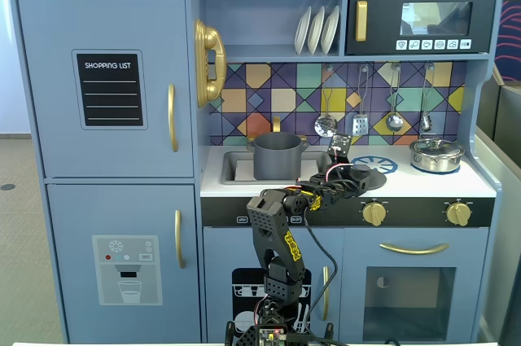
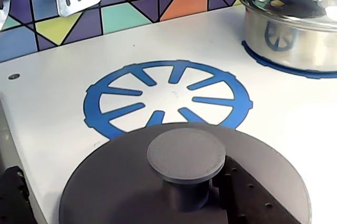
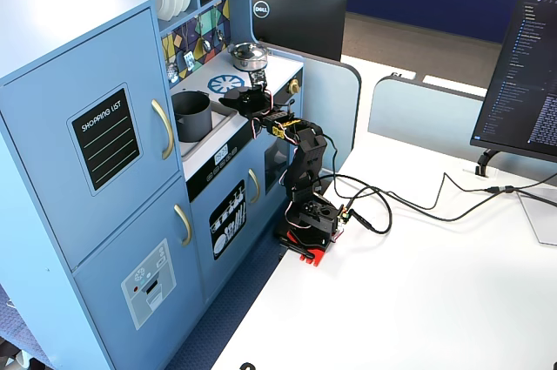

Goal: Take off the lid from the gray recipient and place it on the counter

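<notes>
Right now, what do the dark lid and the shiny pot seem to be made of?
The lid looks like matte gray plastic, possibly 3D-printed: fine ringed lines show on its knob. The shiny pot looks like polished metal: it mirrors the burner print and shows bright glints.

The arm reaches forward and up — its tool (image 1: 352, 173) open at the lid (image 2: 184, 182).

One fixed view faces the counter (image 1: 423, 185) frontally; another looks obliquely from above; wrist view close over lid (image 2: 184, 182).
</notes>
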`<state>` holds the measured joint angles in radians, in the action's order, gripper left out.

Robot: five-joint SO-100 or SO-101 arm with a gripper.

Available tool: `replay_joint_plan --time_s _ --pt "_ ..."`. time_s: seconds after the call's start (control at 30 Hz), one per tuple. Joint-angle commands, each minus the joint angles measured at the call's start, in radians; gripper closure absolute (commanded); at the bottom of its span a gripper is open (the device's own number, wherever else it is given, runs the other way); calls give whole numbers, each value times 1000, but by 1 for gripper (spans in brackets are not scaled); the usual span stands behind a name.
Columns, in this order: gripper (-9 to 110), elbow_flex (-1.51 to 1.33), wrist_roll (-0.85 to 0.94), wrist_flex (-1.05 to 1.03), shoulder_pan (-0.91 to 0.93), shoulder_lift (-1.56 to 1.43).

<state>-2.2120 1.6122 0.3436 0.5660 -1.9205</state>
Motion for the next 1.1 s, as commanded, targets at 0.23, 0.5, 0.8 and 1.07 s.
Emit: replay_joint_plan --time_s 0.23,0.5,0.8,1.07 --pt "62 15 6 31 34 -34" --pt "63 5 -6 21 44 -94" --pt "65 -72 -8 -81 25 -405" --pt "71 -103 11 -793 -92 -913"
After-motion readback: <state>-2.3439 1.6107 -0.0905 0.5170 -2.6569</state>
